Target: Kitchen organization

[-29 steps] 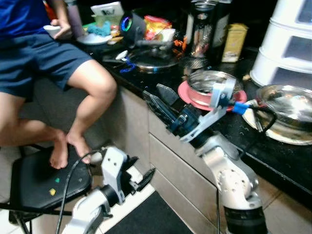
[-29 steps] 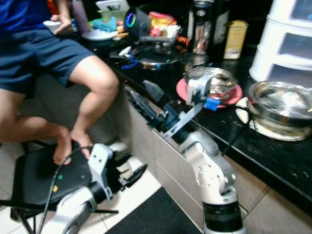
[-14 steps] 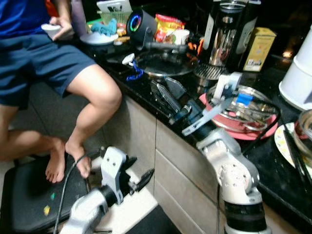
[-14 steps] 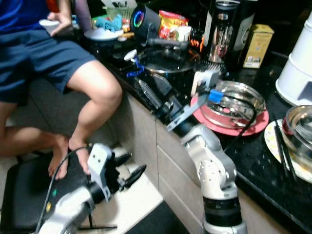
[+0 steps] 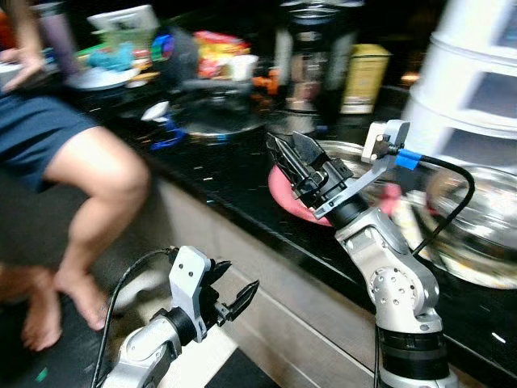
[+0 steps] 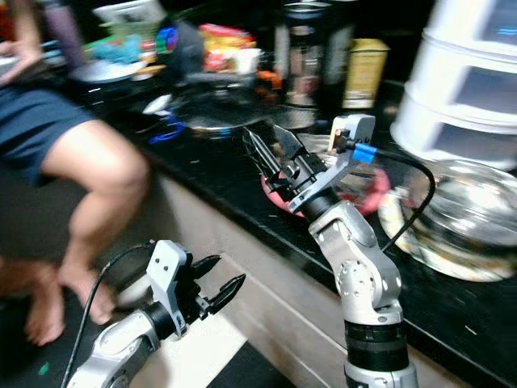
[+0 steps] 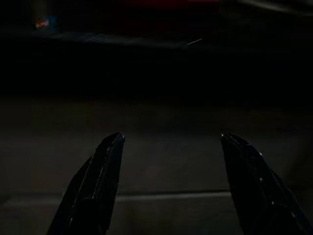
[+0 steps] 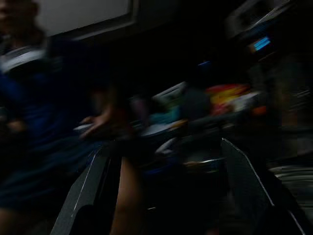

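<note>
Dim kitchen: black speckled counter over pale cabinet fronts, light tiled floor, white stacked drawers at right

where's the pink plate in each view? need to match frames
Left eye view: pink plate sits on the black counter at centre, partly behind the right gripper.
Right eye view: same plate, right of centre, beside the raised right arm.
Left wrist view: too dark to make it out.
Right wrist view: cannot pick it out; dark and blurred.
Shared landmark: yellow box at the counter's back, also in the right eye view.
</note>
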`<state>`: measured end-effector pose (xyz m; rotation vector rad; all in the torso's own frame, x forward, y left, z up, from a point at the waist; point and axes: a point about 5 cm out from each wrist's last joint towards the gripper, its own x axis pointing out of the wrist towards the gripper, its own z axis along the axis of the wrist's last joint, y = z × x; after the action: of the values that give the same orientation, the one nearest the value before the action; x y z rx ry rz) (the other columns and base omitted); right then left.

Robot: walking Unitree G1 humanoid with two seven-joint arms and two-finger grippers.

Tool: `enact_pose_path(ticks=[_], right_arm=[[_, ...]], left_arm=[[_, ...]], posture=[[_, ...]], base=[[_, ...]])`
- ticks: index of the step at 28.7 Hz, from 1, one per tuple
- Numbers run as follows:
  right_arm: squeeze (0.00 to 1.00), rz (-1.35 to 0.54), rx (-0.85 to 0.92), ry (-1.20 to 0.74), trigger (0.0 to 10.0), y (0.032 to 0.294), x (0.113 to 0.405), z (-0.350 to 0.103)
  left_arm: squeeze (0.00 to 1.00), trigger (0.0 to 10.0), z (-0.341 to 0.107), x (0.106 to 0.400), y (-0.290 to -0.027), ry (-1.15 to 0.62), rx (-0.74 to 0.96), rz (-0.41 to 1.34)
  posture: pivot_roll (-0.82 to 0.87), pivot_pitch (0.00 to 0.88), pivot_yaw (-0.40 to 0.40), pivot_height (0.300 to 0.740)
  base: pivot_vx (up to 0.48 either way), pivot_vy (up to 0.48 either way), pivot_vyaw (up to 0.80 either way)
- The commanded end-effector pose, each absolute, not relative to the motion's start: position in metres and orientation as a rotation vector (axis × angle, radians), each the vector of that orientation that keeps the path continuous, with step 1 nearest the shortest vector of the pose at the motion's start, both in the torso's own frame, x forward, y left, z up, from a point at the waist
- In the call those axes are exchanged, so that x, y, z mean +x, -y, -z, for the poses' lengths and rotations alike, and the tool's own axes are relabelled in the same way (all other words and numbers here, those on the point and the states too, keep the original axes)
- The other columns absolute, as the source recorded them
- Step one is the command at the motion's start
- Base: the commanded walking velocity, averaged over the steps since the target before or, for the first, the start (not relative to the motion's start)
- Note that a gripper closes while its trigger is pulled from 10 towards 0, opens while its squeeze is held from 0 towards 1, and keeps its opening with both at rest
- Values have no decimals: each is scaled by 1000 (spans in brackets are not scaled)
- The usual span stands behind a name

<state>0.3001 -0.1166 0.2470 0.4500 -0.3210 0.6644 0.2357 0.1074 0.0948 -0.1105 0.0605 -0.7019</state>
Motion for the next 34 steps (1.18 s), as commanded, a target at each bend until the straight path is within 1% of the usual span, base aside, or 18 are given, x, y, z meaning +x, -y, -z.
enact_pose_path(ticks=[1, 8, 10, 11, 15, 17, 19, 20, 26, 31, 34], right_arm=[[0, -676, 449, 302, 10000, 111, 299, -245], [0, -672, 395, 305, 10000, 112, 297, -246], [0, -675, 365, 303, 10000, 112, 296, -246], [0, -687, 303, 293, 10000, 108, 295, -244], [0, -695, 261, 283, 10000, 103, 294, -241], [0, -653, 184, 243, 10000, 96, 299, -232], [0, -653, 184, 243, 10000, 96, 299, -232], [0, -567, 119, 189, 10000, 93, 307, -222], [0, -475, 100, 163, 10000, 94, 315, -216], [0, -401, 101, 193, 10000, 101, 319, -221], [0, -387, 101, 203, 10000, 103, 320, -222]], left_arm=[[0, 10000, -92, 235, -112, -81, -107, 698], [0, 10000, -92, 234, -112, -80, -114, 703], [0, 10000, -92, 234, -112, -80, -115, 703], [0, 10000, -92, 234, -112, -79, -117, 704], [0, 10000, -92, 234, -112, -79, -118, 704], [0, 10000, -93, 234, -112, -75, -117, 705], [0, 10000, -93, 234, -112, -75, -117, 705], [0, 10000, -94, 233, -112, -65, -111, 705], [0, 10000, -96, 230, -112, -53, -107, 703], [0, 10000, -97, 229, -113, -47, -104, 708], [0, 10000, -97, 228, -113, -47, -104, 711]], posture=[[-25, 0, 0, 740], [-27, 0, 2, 740], [-26, 0, 1, 740], [-27, 0, 2, 740], [-27, 0, 1, 740], [-24, 0, 1, 740], [-24, 0, 1, 740], [-21, 0, -1, 740], [-15, 0, -3, 740], [-14, 0, -2, 740], [-14, 0, -2, 740]], base=[[0, 0, -788], [0, 0, -788], [0, 0, 0], [0, 0, 0], [0, 0, 0], [0, 0, 0], [0, 0, 0], [0, 0, 0], [0, 0, 0], [0, 0, 0], [0, 0, 0]])
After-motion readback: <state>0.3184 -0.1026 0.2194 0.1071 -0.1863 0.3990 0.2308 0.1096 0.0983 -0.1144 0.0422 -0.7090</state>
